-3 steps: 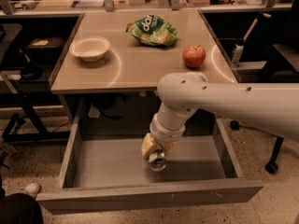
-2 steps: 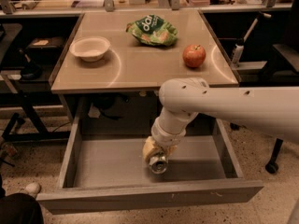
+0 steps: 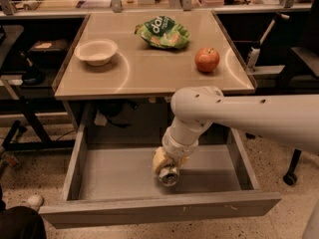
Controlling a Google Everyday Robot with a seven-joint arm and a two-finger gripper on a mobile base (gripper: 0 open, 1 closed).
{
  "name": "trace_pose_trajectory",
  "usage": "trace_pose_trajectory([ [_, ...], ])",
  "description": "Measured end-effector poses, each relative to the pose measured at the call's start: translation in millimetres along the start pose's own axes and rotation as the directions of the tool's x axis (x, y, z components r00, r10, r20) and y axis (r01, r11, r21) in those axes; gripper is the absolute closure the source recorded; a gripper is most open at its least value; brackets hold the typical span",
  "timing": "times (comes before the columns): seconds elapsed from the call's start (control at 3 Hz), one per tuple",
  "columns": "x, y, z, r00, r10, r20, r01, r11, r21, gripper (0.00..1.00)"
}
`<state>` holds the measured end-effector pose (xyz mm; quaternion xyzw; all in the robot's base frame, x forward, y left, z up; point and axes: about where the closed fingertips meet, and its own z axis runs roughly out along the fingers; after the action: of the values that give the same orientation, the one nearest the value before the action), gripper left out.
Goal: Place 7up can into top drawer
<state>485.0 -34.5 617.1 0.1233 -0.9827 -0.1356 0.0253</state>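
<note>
The top drawer [image 3: 114, 176] stands pulled open under the table, grey with a flat bottom and low walls. My gripper [image 3: 166, 165] reaches down into the middle of the drawer on the white arm. It is opening around the 7up can [image 3: 169, 175], whose silver end faces the camera. The can sits low, at or just above the drawer floor; the frame does not show which. The can's green and white label is mostly hidden by the fingers.
On the tan table top [image 3: 144, 68] are a white bowl [image 3: 96, 51] at the left, a crinkled green chip bag [image 3: 162, 32] at the back, and a red apple [image 3: 207, 59] at the right. Dark shelving and chair legs flank the table.
The arm and can have hardly moved; the gripper stays low in the drawer with the can in it.
</note>
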Motion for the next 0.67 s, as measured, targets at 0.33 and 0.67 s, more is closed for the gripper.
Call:
trace_pose_trajectory([
  [0.33,0.0,0.0,0.0,1.000,0.000,0.000,0.000,1.0000,0.000,0.57],
  [0.67,0.0,0.0,0.0,1.000,0.000,0.000,0.000,1.0000,0.000,0.36],
])
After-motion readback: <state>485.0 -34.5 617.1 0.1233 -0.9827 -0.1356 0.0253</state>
